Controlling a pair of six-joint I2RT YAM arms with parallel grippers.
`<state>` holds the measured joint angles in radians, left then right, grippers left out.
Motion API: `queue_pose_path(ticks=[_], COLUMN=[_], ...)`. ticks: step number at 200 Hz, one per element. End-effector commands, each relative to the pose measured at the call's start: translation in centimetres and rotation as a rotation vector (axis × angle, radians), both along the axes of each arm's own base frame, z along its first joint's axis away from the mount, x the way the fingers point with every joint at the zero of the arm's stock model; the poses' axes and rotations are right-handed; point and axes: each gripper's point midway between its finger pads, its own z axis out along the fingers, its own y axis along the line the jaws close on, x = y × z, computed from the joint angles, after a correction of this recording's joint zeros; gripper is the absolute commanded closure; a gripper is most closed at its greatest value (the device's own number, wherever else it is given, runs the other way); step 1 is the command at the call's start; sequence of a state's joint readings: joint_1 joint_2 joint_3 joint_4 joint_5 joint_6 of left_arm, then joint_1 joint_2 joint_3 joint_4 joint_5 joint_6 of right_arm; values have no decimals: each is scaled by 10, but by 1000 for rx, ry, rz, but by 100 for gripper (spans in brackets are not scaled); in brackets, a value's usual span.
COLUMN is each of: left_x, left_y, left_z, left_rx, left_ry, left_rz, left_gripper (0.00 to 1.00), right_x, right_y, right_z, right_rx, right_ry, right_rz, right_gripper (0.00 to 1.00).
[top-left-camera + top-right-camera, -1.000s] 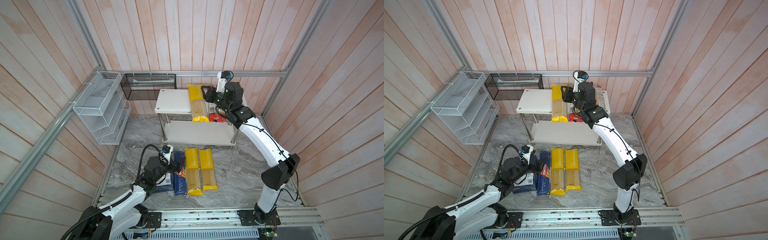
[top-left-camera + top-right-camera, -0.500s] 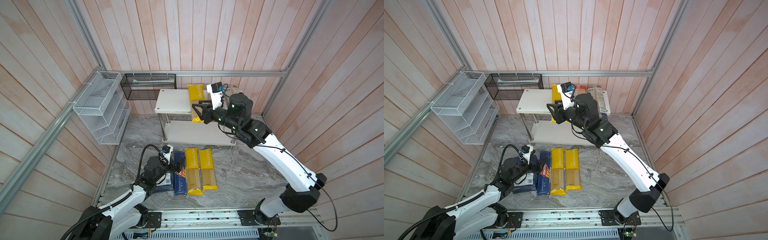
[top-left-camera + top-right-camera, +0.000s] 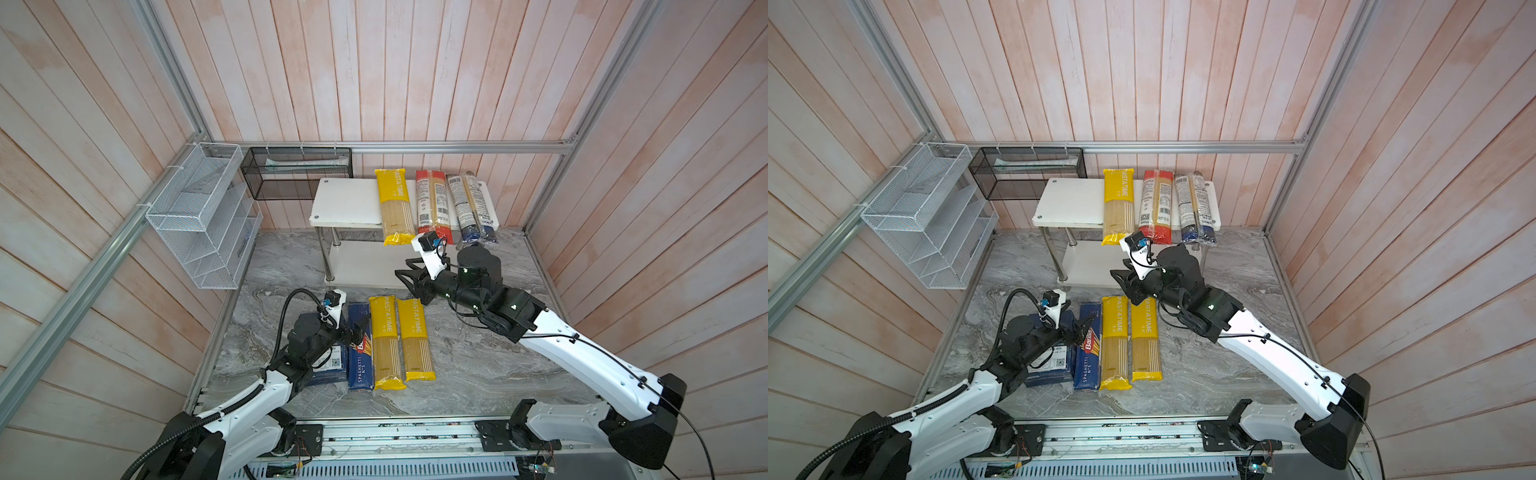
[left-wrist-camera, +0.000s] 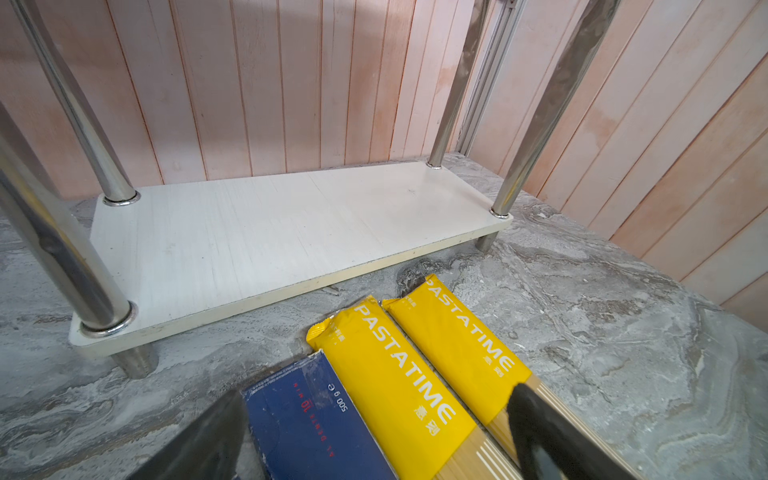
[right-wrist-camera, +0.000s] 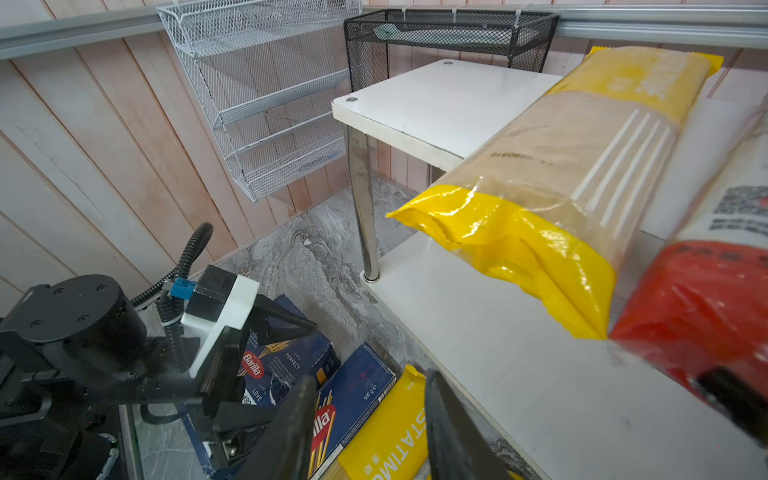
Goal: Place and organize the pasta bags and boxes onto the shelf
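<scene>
Pasta bags to shelve: inner yellow bag (image 3: pixel 385 345) and outer yellow bag (image 3: pixel 415 338) lie touching, side by side on the bench (image 3: pixel 478 365), next to the narrow box (image 3: pixel 358 357).
Long axis: both run from the shelf (image 3: pixel 345 203) toward my base, parallel to the three shelved bags (image 3: pixel 432 203) on its top board.
Right gripper (image 3: pixel 401 268): hangs over the yellow bags' shelf-side ends, in front of the lower board. The jaws are partly apart with nothing between them.
Left gripper (image 3: pixel 360 328): spread wide above the narrow box's shelf-side end, empty.
Nearer arm: my right, I judge. The yellow bags' ends lie well below it.
Coming move: probably a descent, jaws turned across a bag's width.
Free room: the top board's left part and the whole lower board.
</scene>
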<state>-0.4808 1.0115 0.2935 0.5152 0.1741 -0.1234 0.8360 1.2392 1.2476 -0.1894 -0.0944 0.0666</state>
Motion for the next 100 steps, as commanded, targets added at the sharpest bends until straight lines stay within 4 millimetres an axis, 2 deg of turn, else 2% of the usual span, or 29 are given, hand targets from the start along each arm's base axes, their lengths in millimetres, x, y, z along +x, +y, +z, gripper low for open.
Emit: queue_pose_path(ticks=[1, 36, 68, 100], left_x=[-1, -4, -3, -4], left_y=[0, -2, -2, -3], left_z=[0, 1, 1, 2], left_rx=[8, 3, 6, 4], left_ry=[-16, -33, -25, -32], left_rz=[0, -19, -18, -24], left_gripper=[0, 0, 0, 0], right_x=[2, 4, -1, 7], right_y=[2, 9, 27, 34], right_z=[30, 32, 32, 36], right_rx=[54, 65, 67, 45], right_ry=[-124, -159, -178, -180], right_rz=[0, 21, 114, 111], right_gripper=[57, 57, 58, 58])
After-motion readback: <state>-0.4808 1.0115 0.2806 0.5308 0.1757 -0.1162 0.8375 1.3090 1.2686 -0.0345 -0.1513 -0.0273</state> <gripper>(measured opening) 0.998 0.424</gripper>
